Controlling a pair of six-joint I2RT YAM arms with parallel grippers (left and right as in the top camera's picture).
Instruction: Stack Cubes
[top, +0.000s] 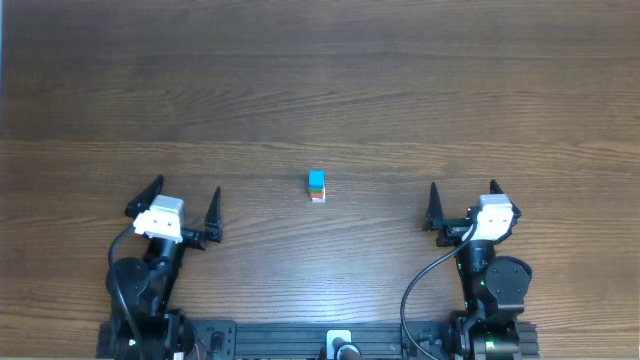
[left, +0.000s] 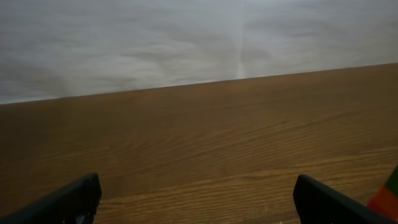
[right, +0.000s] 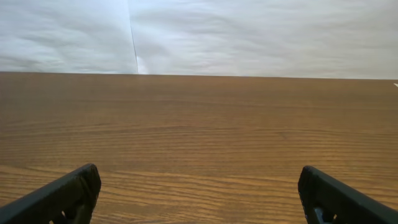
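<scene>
Gaping wide & empty, the L arm's black two-finger gripper (top: 183, 200) sits toward the base-side left corner of the brown wood-grain desk (top: 320, 80). Mid-desk, btwn both arms, stands a small stack of cubes (top: 317, 187), blue on top, orange-red below. Toward the base-side right corner, the R arm's black two-finger gripper (top: 464, 198) is likewise spread wide, holding nothing.

Surface (top: 320, 70): brown wood, grain running side to side in the top view, with one straight seam across it. A pale grey-white backdrop (right: 249, 37) stands along the far edge, lightly wrinkled, with a thin vertical line in it.
</scene>
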